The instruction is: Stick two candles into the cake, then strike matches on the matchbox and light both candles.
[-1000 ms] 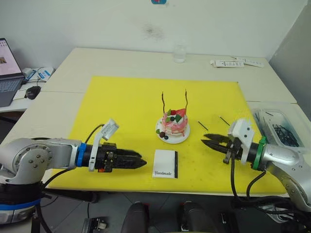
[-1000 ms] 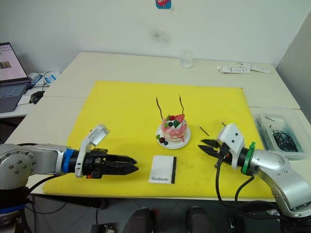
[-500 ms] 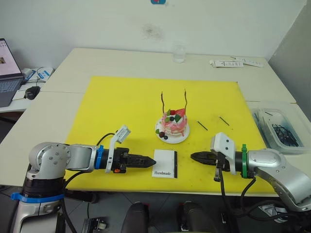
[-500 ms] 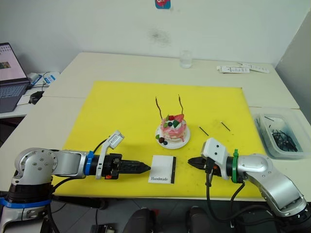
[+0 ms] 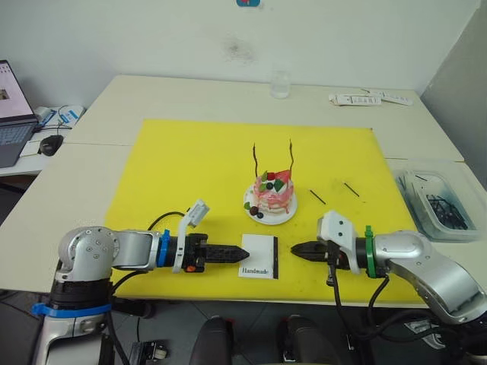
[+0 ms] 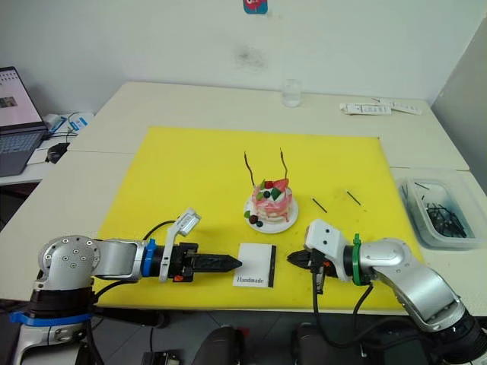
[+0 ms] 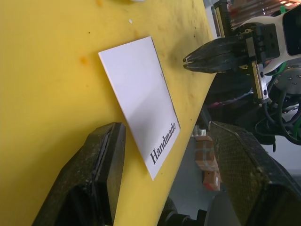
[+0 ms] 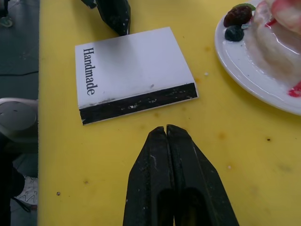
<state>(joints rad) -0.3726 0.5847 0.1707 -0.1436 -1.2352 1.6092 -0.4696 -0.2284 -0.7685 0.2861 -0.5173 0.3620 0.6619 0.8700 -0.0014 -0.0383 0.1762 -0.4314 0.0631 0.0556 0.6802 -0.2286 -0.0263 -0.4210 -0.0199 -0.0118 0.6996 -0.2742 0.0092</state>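
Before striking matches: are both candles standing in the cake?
Yes. Both candles stand upright in the cake, unlit; no flame shows.

You get bright, even light; soft shadows under the cake (image 5: 270, 196). Left wrist view: near fingers (image 7: 96, 179) blurred. Slight sheen on matchbox (image 8: 131, 70).

Matt paper matchbox (image 8: 134, 73), glossy plate (image 8: 244, 70)

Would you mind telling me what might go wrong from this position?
The left gripper and the shut right gripper flank the flat matchbox; a push from either side may just slide it across the yellow mat. A shove forward could send it against the cake, shaking the thin candles.
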